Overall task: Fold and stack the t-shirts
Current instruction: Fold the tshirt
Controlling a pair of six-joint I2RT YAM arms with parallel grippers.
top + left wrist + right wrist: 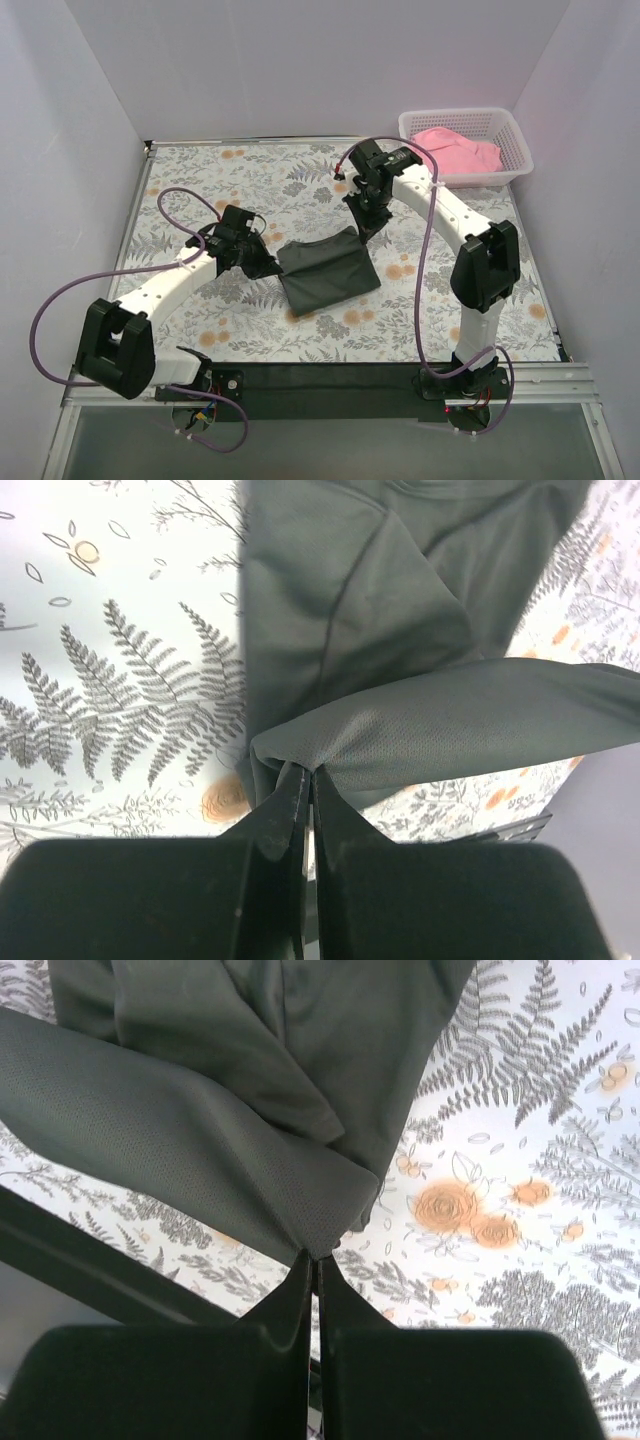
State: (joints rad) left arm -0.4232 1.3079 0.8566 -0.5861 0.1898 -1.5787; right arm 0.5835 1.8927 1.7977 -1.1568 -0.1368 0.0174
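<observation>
At left, left hand (308, 772) pinched tight on near edge of dark t-shirt (325, 268), part-folded mid-bench (180, 180) between both hands; right hand (315, 1258) clamped on its far corner; further right, pink t-shirt (460, 150) heaped in white basket (455, 113)

One dark t-shirt (328, 272), one pink t-shirt (458, 150), one basket (455, 113), two arms (170, 285) (450, 212)

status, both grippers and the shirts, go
Left gripper shut on dark shirt edge, right gripper shut on another edge. That shirt part folded mid-table. Pink shirt crumpled in the basket, not in the way.
</observation>
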